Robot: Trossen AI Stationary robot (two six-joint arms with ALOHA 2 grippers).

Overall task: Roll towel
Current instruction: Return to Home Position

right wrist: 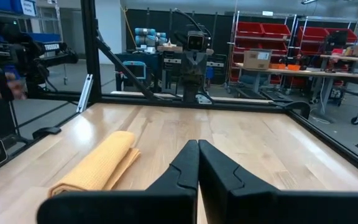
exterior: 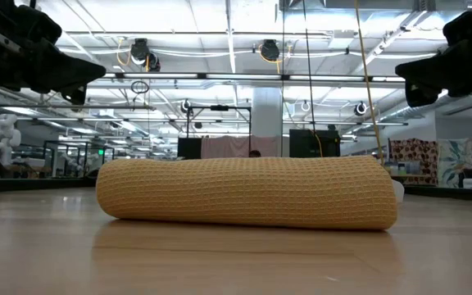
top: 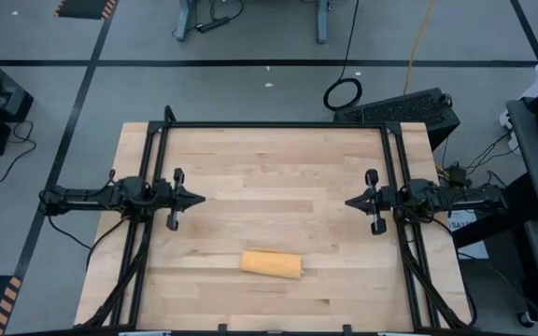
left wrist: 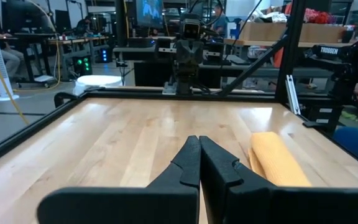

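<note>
The mustard-yellow towel [top: 271,264] lies rolled into a short cylinder on the wooden table, near the front edge at the middle, its long side resting on the wood [exterior: 248,192]. It also shows in the wrist views [left wrist: 277,160] [right wrist: 98,163]. My left gripper [top: 200,198] hovers shut above the table's left side, pointing level toward the right. My right gripper [top: 348,202] hovers shut at the right side, pointing level toward the left. Both are well away from the towel and hold nothing.
A black frame [top: 278,124] runs along the table's far edge and sides. Bare wood [top: 274,168] lies between the two grippers and behind the towel. A black case [top: 404,110] sits on the floor beyond the far right corner.
</note>
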